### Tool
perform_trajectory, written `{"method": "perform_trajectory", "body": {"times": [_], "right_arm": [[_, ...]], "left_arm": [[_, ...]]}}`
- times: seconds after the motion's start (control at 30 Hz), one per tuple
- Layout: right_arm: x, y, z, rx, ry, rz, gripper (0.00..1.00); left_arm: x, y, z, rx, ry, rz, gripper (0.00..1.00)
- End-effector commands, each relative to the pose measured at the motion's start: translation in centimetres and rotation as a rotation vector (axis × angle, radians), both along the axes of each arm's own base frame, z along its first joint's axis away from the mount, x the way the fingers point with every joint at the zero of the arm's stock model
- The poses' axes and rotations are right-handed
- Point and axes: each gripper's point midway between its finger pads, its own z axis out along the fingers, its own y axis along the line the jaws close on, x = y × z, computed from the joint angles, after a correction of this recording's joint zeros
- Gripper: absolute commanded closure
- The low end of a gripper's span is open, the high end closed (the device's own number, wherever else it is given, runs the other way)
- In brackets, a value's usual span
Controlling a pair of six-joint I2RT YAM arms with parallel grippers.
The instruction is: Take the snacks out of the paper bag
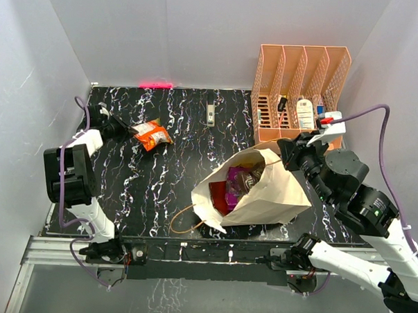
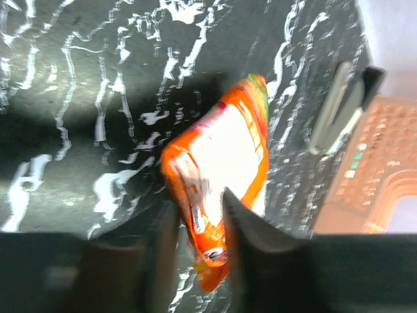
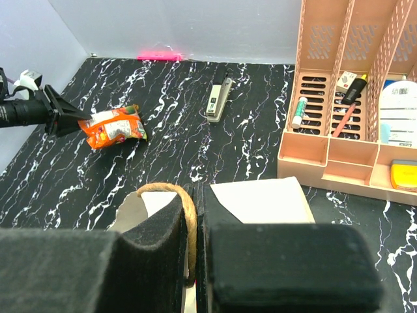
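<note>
The paper bag [image 1: 269,197] lies tilted on the black marbled table, its mouth facing left. Purple and dark brown snacks [image 1: 244,177] show inside it, with a red packet [image 1: 217,197] beside them. My right gripper [image 1: 286,147] is at the bag's upper rim, shut on its brown cord handle [image 3: 189,215]; the cream paper [image 3: 260,199] shows just beyond the fingers. An orange snack packet [image 1: 152,134] [image 2: 225,150] [image 3: 112,126] rests on the table at the far left. My left gripper [image 1: 129,130] [image 2: 199,215] stands open around the packet's near end, with a gap beside the packet.
A peach mesh organiser [image 1: 300,91] [image 3: 345,130] holding bottles and pens stands at the back right, close behind the bag. A grey stapler-like object [image 1: 210,114] [image 3: 219,99] lies at the back middle. The bag's other cord handle [image 1: 182,221] loops toward the front edge.
</note>
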Motion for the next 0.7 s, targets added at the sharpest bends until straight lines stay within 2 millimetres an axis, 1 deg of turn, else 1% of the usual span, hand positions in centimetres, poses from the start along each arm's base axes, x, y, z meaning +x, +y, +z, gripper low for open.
{"method": "perform_trajectory", "body": {"times": [0.0,0.03,0.1,0.17,0.2,0.27,0.3,0.37,0.4,0.47,0.57,0.6,0.67], "right_arm": [[-0.4,-0.4,2.8,0.084,-0.062,-0.003,0.92],[-0.4,-0.4,2.9,0.088,-0.064,-0.001,0.92],[-0.6,-0.5,3.2,0.098,-0.069,0.003,0.92],[-0.6,-0.6,3.4,0.104,-0.074,0.000,0.92],[-0.7,-0.6,3.5,0.105,-0.077,0.000,0.92],[-0.7,-0.6,3.6,0.106,-0.079,0.003,0.92],[-0.8,-0.6,3.7,0.109,-0.081,0.008,0.92],[-0.9,-0.6,3.7,0.112,-0.084,0.013,0.92],[-1.0,-0.6,3.7,0.113,-0.084,0.014,0.92],[-1.1,-0.8,3.8,0.119,-0.089,0.011,0.92],[-1.2,-0.8,3.8,0.125,-0.095,0.017,0.92],[-1.2,-0.7,3.8,0.127,-0.097,0.019,0.92],[-1.1,-0.6,3.9,0.128,-0.098,0.022,0.92]], "left_arm": [[-0.3,1.7,2.3,0.111,-0.012,0.028,0.56],[-0.4,1.8,3.2,0.159,-0.029,0.019,0.48],[-0.7,0.9,5.4,0.305,-0.066,-0.005,0.35],[-1.2,-1.4,8.1,0.388,-0.142,-0.077,0.29],[-1.8,-2.6,9.2,0.398,-0.173,-0.109,0.26],[-3.5,-4.5,10.6,0.358,-0.218,-0.155,0.23],[-4.6,-5.1,10.7,0.327,-0.222,-0.171,0.23],[-7.3,-6.8,12.9,0.259,-0.285,-0.217,0.21],[-9.0,-7.7,13.1,0.226,-0.298,-0.243,0.21],[-12.1,-9.3,15.0,0.174,-0.353,-0.285,0.21],[-16.6,-11.1,17.1,0.074,-0.404,-0.315,0.25],[-18.4,-12.1,18.5,0.017,-0.446,-0.339,0.27],[-20.8,-13.7,20.4,-0.093,-0.504,-0.376,0.29]]}}
